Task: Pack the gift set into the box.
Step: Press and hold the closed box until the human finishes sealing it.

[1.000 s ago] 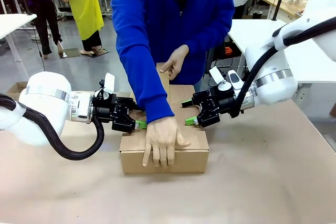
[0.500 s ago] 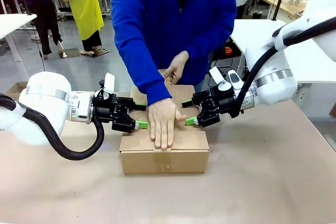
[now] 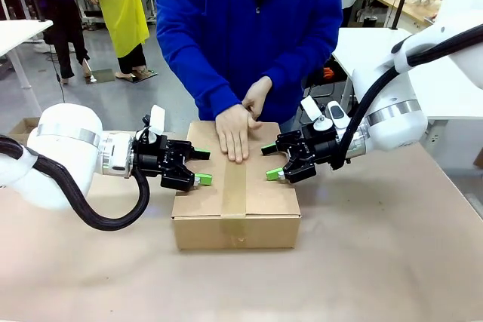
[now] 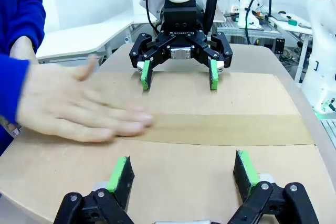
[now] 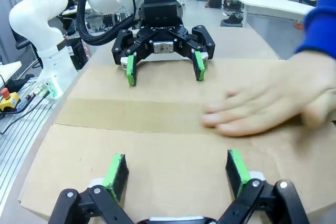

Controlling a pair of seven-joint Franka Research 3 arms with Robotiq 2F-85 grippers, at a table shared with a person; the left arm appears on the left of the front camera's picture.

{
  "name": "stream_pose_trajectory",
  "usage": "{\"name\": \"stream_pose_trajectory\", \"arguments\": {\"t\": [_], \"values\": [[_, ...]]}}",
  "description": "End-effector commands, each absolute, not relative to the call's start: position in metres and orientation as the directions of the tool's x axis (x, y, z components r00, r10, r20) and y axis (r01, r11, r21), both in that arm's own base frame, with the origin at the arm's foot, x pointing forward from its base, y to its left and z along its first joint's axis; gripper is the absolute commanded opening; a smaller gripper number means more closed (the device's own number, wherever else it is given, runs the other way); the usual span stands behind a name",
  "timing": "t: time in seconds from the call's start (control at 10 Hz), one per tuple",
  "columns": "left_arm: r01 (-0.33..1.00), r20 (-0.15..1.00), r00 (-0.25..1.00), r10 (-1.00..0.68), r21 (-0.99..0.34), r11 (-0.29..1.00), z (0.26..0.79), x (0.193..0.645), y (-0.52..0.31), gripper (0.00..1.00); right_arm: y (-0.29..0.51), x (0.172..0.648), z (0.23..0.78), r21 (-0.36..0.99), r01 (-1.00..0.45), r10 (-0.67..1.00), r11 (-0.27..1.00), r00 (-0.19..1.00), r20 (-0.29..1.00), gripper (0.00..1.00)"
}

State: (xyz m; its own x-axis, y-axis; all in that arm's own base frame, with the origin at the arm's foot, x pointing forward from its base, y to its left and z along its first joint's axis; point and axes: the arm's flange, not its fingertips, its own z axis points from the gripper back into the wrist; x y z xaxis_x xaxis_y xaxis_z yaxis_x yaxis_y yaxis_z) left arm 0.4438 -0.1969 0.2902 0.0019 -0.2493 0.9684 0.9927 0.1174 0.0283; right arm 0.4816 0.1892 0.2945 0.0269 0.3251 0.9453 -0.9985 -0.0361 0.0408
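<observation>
The box (image 3: 235,203) is sitting closed in the middle of the table (image 3: 377,262), flaps down, with a strip of brown tape (image 3: 235,186) running along the top seam and lapping over the near wall. Contents are hidden under the shut flaps.

A person's hand (image 3: 234,130) is lying flat on the far end of the tape; a second hand is tucked just behind it, partly covered. In both wrist views the hand is smeared with blur, fingers hard to separate.

The left gripper (image 3: 201,165) is resting over the box's left top edge, fingers spread apart, gripping nothing. The right gripper (image 3: 272,161) is facing it over the right edge, likewise spread and empty. Whether the green pads (image 4: 119,174) are touching the cardboard is hard to judge.
</observation>
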Motion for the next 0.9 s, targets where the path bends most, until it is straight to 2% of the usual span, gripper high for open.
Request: {"name": "stream_pose_trajectory", "arguments": {"t": [0.0,0.8], "values": [[0.993,0.968,-0.003,-0.25,0.033,0.114,0.2888,0.4425,-0.1968,1.0,0.19,0.4804,0.2926,0.043,-0.999,0.326,-0.028,0.032,0.945,1.0],[0.993,0.968,-0.003,-0.25,0.033,0.114,0.2888,0.4425,-0.1968,1.0,0.19,0.4804,0.2926,0.043,-0.999,0.326,-0.028,0.032,0.945,1.0]]}}
